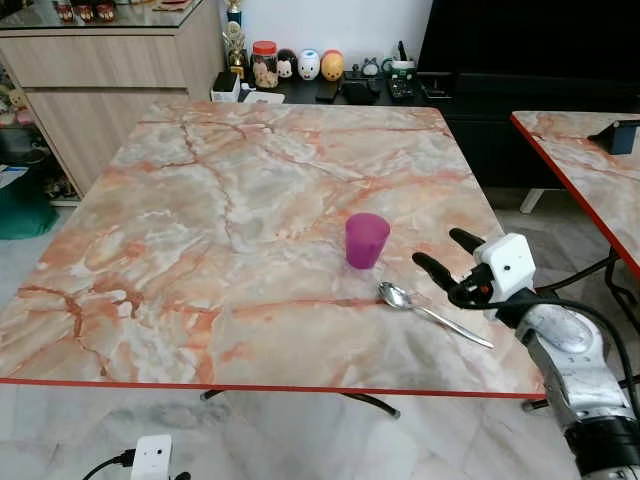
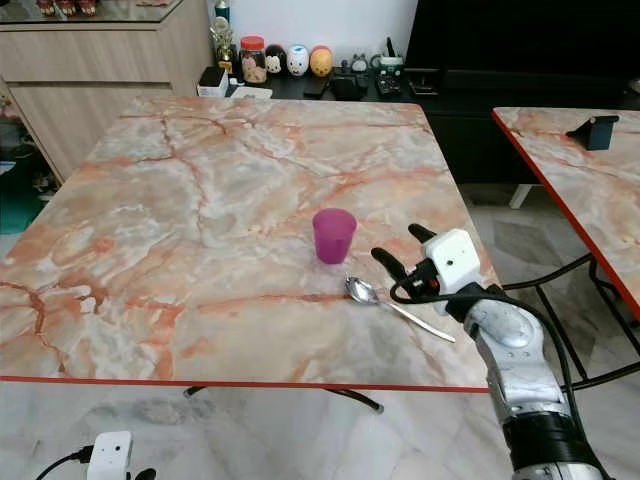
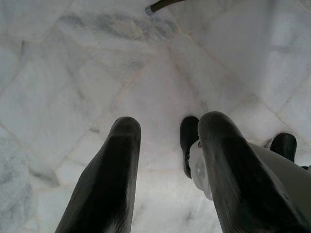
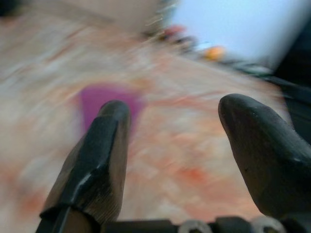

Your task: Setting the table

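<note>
My right gripper (image 1: 448, 252) hovered wide open, empty, just right of the purple cup (image 1: 366, 240); the spoon (image 1: 432, 313) lay on the table (image 1: 200, 200) before it, handle toward me.

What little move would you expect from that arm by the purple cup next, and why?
Probably a short pull back from the table. The right gripper hovers open and empty just right of the purple cup, above the spoon, and both already rest on the marble table, seemingly placed.
</note>
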